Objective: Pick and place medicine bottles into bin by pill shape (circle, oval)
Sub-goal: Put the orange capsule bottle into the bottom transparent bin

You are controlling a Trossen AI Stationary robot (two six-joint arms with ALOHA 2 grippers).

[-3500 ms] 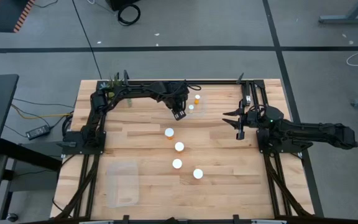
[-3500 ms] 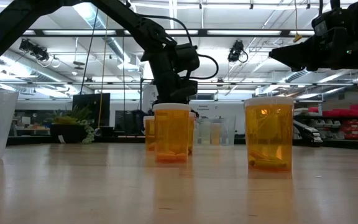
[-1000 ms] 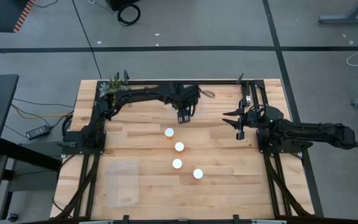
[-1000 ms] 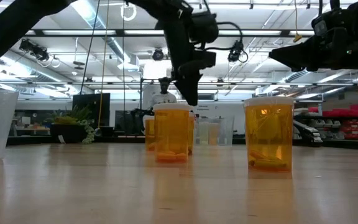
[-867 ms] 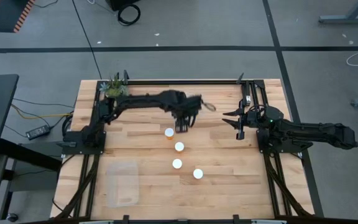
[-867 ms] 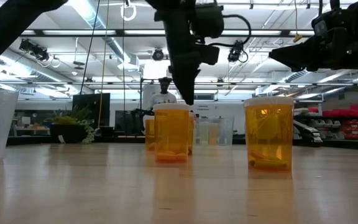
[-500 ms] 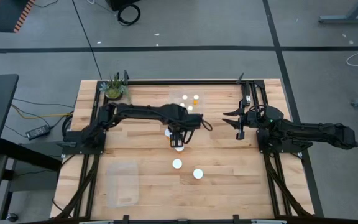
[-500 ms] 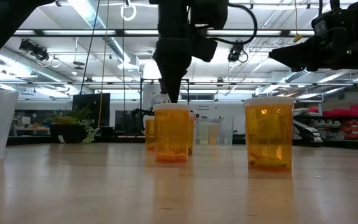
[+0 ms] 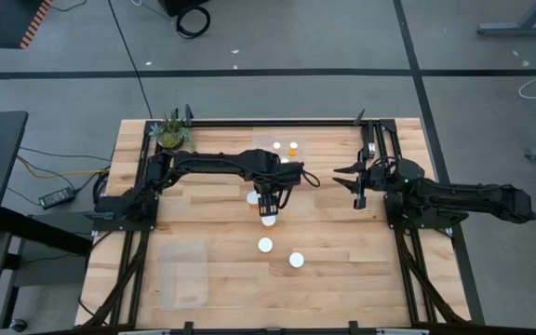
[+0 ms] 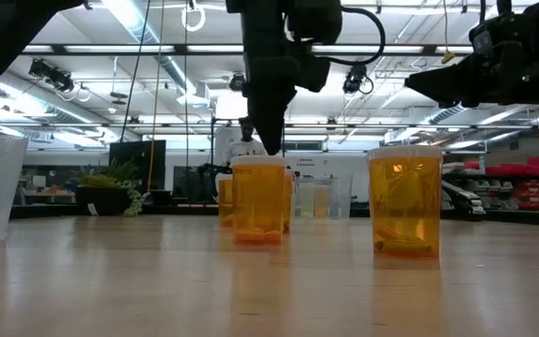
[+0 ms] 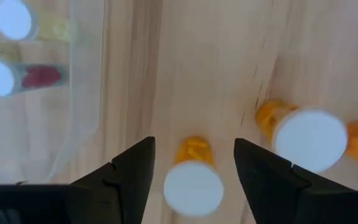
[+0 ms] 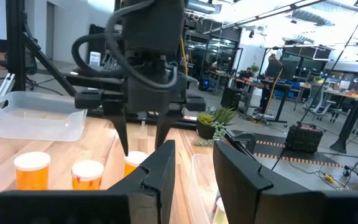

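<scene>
Sorting w/ most work left: four orange translucent white-capped medicine bottles (image 9: pixel 265 245) are being left in a mid-tabletop row, three more (image 9: pixel 292 147) at the far edge, none visibly inside the clear plastic bin (image 9: pixel 182 272) at the near-left corner. The left gripper (image 9: pixel 268 210) is being held wide above one row bottle (image 11: pixel 193 185); another capped bottle stands close beside it. The right gripper (image 9: pixel 353 182) is being parked part-open at the right side, holding nothing.

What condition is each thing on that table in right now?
Left pincer: open, poised over a capped bottle.
Right pincer: waiting at the table's right, empty.
Other bottles: upright, capped.
Clear bin: lying near the front left.
Potted plant: upright in the far left corner.
</scene>
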